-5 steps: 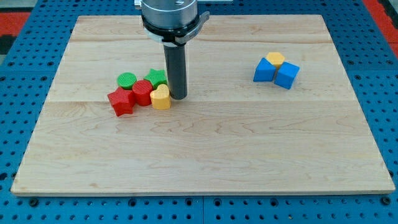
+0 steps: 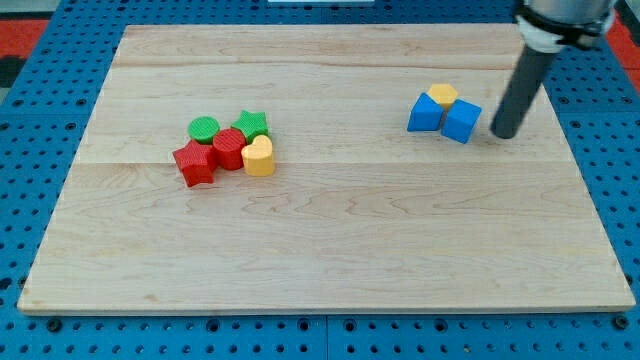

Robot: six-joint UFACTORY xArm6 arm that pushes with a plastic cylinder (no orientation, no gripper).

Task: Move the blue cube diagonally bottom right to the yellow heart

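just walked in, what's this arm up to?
It is set to push the blue cube toward the yellow heart. My tip sits just to the view's right of the cube, not touching. The heart lies far off at the view's left, with red and green blocks; nothing is being pushed.

A: State what carries the blocks.

B: A pale wooden table (image 2: 330, 240), on a blue perforated base (image 2: 20, 200).

A: List the items on the view's left.

B: 5 blocks, packed together: green cylinder (image 2: 204, 128), green star (image 2: 252, 124), red star (image 2: 194, 163), red cylinder (image 2: 228, 149), yellow heart (image 2: 259, 156). The heart touches the red cylinder.

A: And the view's right?

B: 3 touching blocks: blue cube (image 2: 462, 121), a 2nd blue block (image 2: 426, 113), a yellow block (image 2: 442, 96) behind them. My tip (image 2: 501, 134) rests on the table just beside the cube, on the view's right.
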